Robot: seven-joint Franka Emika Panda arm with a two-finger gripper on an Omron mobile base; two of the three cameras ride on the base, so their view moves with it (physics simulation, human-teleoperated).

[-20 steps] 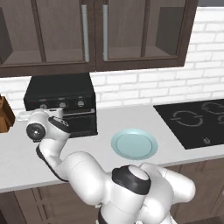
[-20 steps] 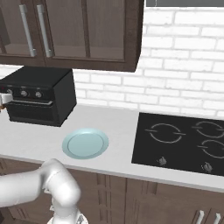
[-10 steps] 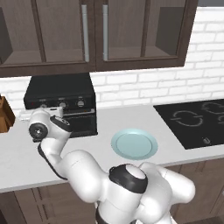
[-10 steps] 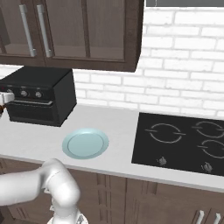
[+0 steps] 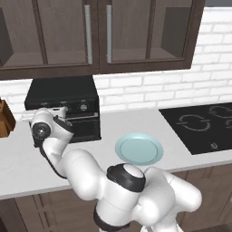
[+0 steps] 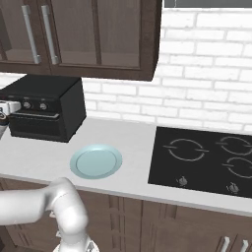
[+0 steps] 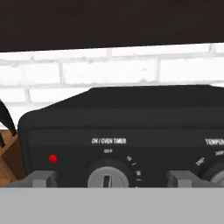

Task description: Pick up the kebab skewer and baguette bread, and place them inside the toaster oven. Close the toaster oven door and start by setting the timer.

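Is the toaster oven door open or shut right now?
Shut: the toaster oven door stands flat against the toaster oven front; no rack or interior shows.

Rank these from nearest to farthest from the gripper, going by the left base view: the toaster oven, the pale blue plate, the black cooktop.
1. toaster oven: the gripper hangs right at its knob panel, far left of the counter.
2. pale blue plate: mid-counter, to the right of the oven.
3. black cooktop: far right end of the counter.
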